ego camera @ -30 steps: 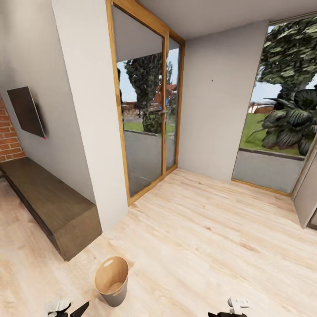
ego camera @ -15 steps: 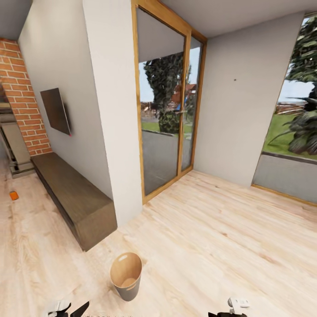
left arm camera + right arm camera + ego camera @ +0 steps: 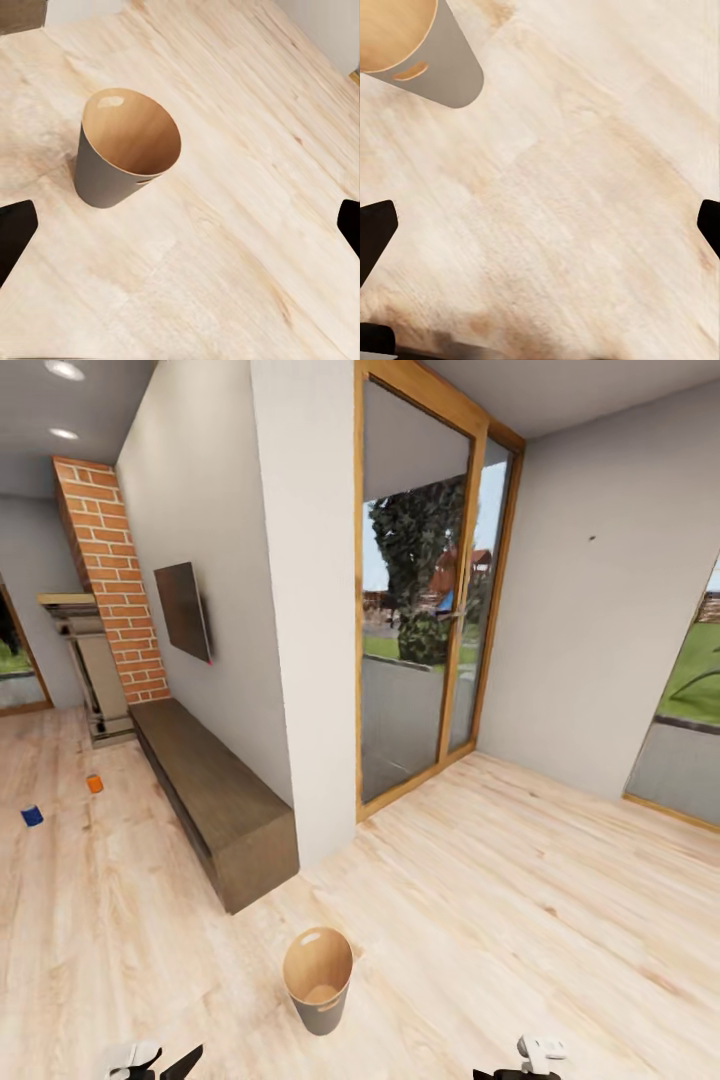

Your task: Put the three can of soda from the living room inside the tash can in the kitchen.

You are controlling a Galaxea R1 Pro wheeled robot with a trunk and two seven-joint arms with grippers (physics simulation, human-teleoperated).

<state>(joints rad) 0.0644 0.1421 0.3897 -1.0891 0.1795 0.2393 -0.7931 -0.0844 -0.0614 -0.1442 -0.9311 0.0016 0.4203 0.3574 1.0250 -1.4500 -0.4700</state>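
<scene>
Where planks run pale, upright tash can point(image 3: 318, 979)

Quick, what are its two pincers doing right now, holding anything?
Left pincer: open, holding nothing; the bucket stands on the floor ahead of it.
Right pincer: open, holding nothing.

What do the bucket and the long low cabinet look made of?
Bucket: smooth matte grey outer wall with a glossy orange-brown inside showing a bright highlight, so probably plastic or coated metal; hard to tell in a render. Low cabinet: dark wood, matte, with visible grain lines.
</scene>
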